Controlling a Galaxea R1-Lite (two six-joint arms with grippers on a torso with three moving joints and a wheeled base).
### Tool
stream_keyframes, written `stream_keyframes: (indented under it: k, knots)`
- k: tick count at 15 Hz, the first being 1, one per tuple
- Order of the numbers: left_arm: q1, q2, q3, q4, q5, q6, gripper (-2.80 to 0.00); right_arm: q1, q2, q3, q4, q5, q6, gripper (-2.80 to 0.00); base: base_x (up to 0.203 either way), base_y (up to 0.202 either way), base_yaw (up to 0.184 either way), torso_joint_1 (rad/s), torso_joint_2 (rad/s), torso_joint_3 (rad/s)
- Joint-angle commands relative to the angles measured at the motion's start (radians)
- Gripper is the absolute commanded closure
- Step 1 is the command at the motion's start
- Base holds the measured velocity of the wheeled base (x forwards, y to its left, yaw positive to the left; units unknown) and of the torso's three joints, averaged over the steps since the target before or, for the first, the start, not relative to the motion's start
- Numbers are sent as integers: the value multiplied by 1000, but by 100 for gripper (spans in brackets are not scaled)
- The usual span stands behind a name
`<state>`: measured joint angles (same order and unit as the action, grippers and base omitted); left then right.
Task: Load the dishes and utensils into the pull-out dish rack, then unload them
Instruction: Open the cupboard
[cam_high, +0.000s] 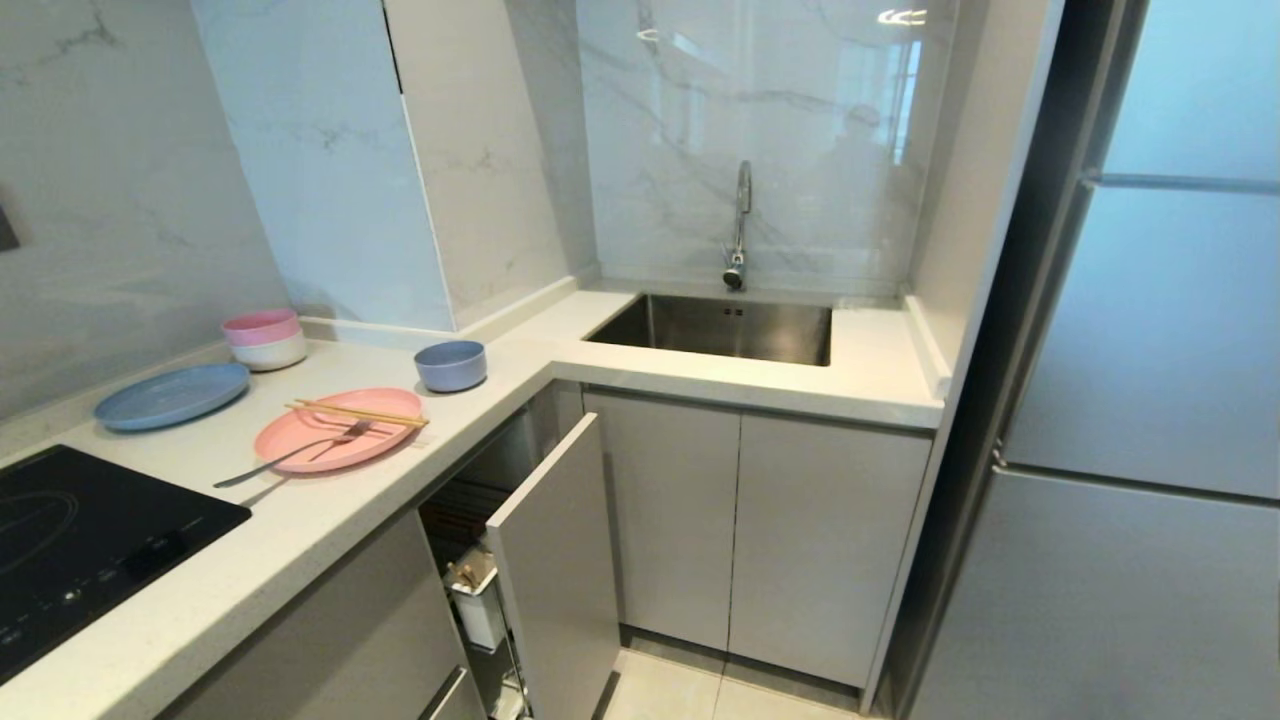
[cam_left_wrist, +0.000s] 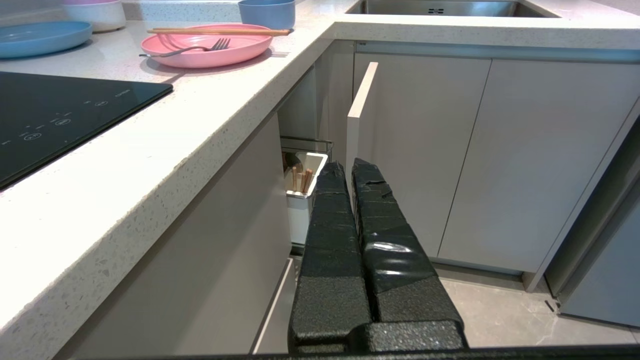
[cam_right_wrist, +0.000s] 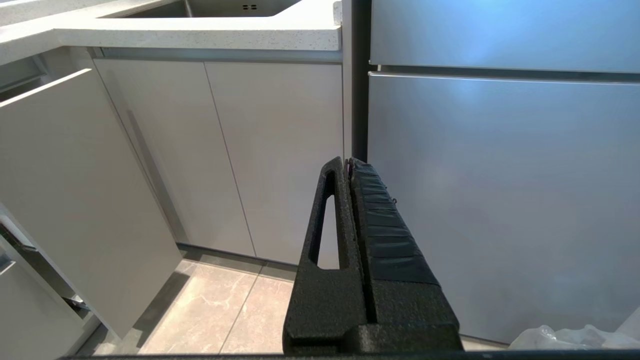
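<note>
On the counter lies the pink plate (cam_high: 340, 440) (cam_left_wrist: 205, 47), with the chopsticks (cam_high: 355, 412) (cam_left_wrist: 220, 31) across its far rim and a silver fork (cam_high: 290, 458) (cam_left_wrist: 200, 48) resting on it. The blue-grey bowl (cam_high: 450, 365) (cam_left_wrist: 266, 12) stands behind it near the counter's corner. Below, the pull-out dish rack is partly drawn out, showing its grey front panel (cam_high: 555, 570) (cam_left_wrist: 357, 115) and a white utensil cup (cam_high: 475, 600) (cam_left_wrist: 300, 200) with wooden sticks in it. My left gripper (cam_left_wrist: 348, 167) hangs shut and empty before the rack. My right gripper (cam_right_wrist: 347, 162) is shut, facing the fridge.
A larger blue plate (cam_high: 172, 395) and stacked pink and white bowls (cam_high: 265, 340) sit at the back left. A black cooktop (cam_high: 80, 540) fills the near left counter. The sink (cam_high: 720, 328) with faucet (cam_high: 738, 225) is ahead, and the fridge (cam_high: 1150, 400) is on the right.
</note>
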<state>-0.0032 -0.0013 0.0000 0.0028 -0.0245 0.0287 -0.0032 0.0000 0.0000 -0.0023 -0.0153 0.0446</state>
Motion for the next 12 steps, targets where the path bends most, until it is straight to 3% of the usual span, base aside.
stream_keyframes:
  k: [1,5,7,10,12]
  knots:
    - [0,0,0,0,1,2,0,0,0,0,-1,0,0,0,0,0,0,0,0,0]
    - [0,0,0,-16,2,14,0,0,0,0,0,0,0,0,0,0,0,0,0,0]
    - [0,0,-62,-29,-4,20,0,0,0,0,-1,0,0,0,0,0,0,0,0,0]
    - [0,60,-335,34,9,20,0,0,0,0,-1,-1,0,0,0,0,0,0,0,0]
    - [-2,187,-591,130,90,23,0,0,0,0,0,0,0,0,0,0,0,0,0,0]
